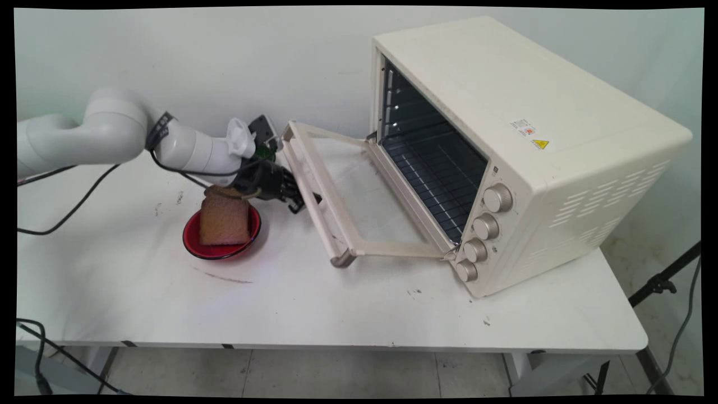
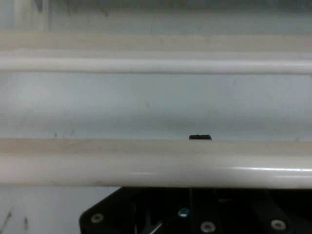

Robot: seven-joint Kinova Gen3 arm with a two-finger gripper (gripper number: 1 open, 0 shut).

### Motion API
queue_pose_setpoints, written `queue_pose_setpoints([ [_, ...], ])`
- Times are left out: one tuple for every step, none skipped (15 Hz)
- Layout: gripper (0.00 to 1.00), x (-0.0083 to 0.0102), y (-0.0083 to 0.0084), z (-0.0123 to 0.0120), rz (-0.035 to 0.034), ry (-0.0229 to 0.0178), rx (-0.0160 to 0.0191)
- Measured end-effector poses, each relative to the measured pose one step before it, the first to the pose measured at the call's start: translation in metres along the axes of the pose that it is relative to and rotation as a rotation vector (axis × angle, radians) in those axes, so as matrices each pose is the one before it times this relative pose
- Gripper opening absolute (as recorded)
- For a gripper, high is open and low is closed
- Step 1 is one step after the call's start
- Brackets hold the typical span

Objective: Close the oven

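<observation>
The gripper (image 1: 300,199) is pressed up against the outer edge of the oven door (image 1: 342,191), right at the handle (image 1: 314,202) that runs along that edge. The jaws are shut, not clamped on the handle, though this is hard to see: in the main view the door's rim gets in the way of their tips, and in the hand view the pale handle bar (image 2: 156,165) crosses the whole picture and covers nearly everything above the black linkage. A small dark tip shows just past the bar in the hand view, where the two fingertips meet.

The cream oven (image 1: 505,157) stands on the right of the white worktop (image 1: 336,308) with its door hanging open toward the left, its wire rack (image 1: 437,174) visible inside and four knobs (image 1: 485,227) down its front corner. Just beside the gripper, toward the near side, a brown slice of toast (image 1: 225,217) stands upright in a red bowl (image 1: 193,241); the gripper's wrist partly overlaps the slice's top edge.
</observation>
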Motion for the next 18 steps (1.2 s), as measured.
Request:
queue_pose_setpoints([
  [0.0, 0.00684, -0.00115, -0.00277, -0.00181, 0.01392, -0.00111],
  [0.0, 0.00762, -0.00093, -0.0023, -0.00212, 0.01428, -0.00149],
  [0.0, 0.00703, -0.00074, -0.0018, -0.00185, 0.01242, -0.00125],
  [0.0, 0.00866, -0.00054, -0.00165, -0.00171, 0.01445, -0.00182],
  [0.0, 0.00893, -0.00027, -0.00116, -0.0015, 0.01401, -0.00251],
  [0.0, 0.00801, -0.00013, -0.00069, -0.00113, 0.01199, -0.00225],
  [0.0, 0.0053, 0.00001, -0.00032, -0.00052, 0.00792, -0.00182],
  [0.0, 0.00842, 0.0002, -0.00013, -0.00046, 0.0118, -0.00344],
  [0.0, 0.00544, 0.00018, 0.00004, -0.00031, 0.00765, -0.00238],
  [0.0, 0.00837, 0.00033, 0.0006, -0.00012, 0.01123, -0.00412],
  [0.0, 0.00952, 0.00024, 0.00048, -0.00036, 0.01335, -0.00393],
  [0.0, 0.00895, 0.00029, 0.0006, -0.00001, 0.01246, -0.00383],
  [0.0, 0.00734, 0.00024, 0.00071, 0.00017, 0.00997, -0.0035],
  [0.0, 0.0079, 0.00018, 0.0007, 0.00029, 0.01086, -0.00357],
  [0.0, 0.00722, 0.00005, 0.00057, 0.00056, 0.00981, -0.00325],
  [0.0, 0.00568, 0.00006, 0.00028, 0.00138, 0.00731, -0.00296],
  [0.0, 0.00578, -0.00014, 0.00003, 0.00191, 0.00722, -0.00301],
  [0.0, 0.00506, -0.00018, -0.0001, 0.00253, 0.00614, -0.0032],
])
